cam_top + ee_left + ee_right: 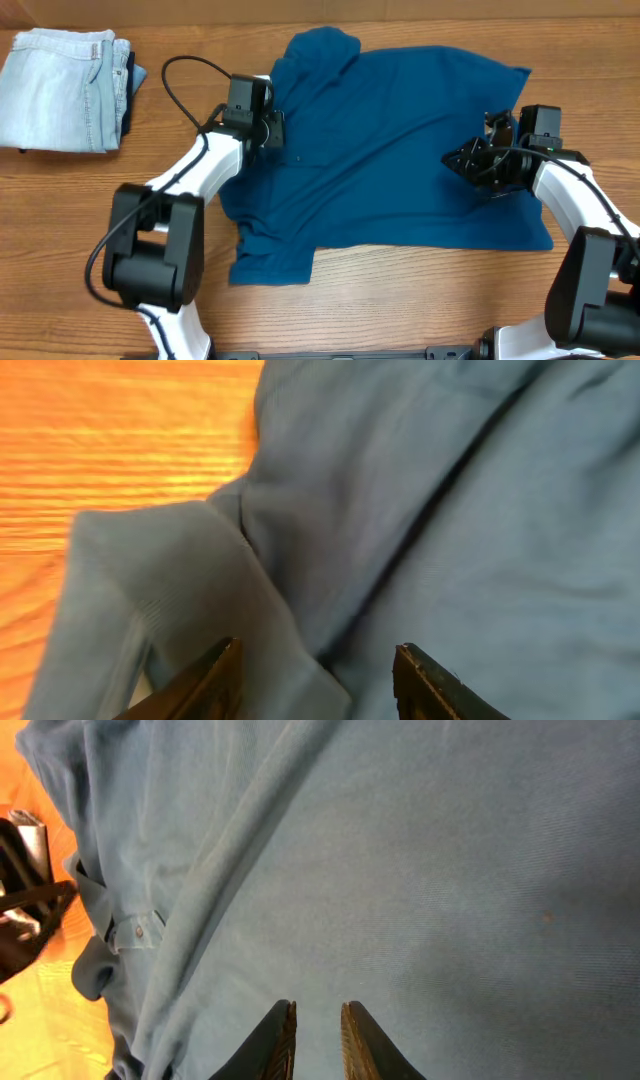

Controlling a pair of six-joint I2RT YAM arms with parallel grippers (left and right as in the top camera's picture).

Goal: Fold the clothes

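Observation:
The teal-blue polo shirt (pixel 390 150) lies spread across the middle of the wooden table, collar end to the left and hem to the right. My left gripper (pixel 272 128) is low over its left edge near the collar. In the left wrist view that gripper (pixel 318 660) stands open, with a folded flap of the shirt (pixel 200 590) lying under and between the jaws, not pinched. My right gripper (pixel 468 160) hovers over the right part. In the right wrist view it (pixel 318 1012) shows a narrow gap with nothing in it, above smooth shirt cloth (pixel 450 850). The button placket (pixel 135 930) shows at the left.
Folded pale blue jeans (pixel 60 90) lie at the table's far left corner. Bare wood (pixel 120 440) borders the shirt on the left and along the front edge (pixel 400 300). Both arms reach in from the near side.

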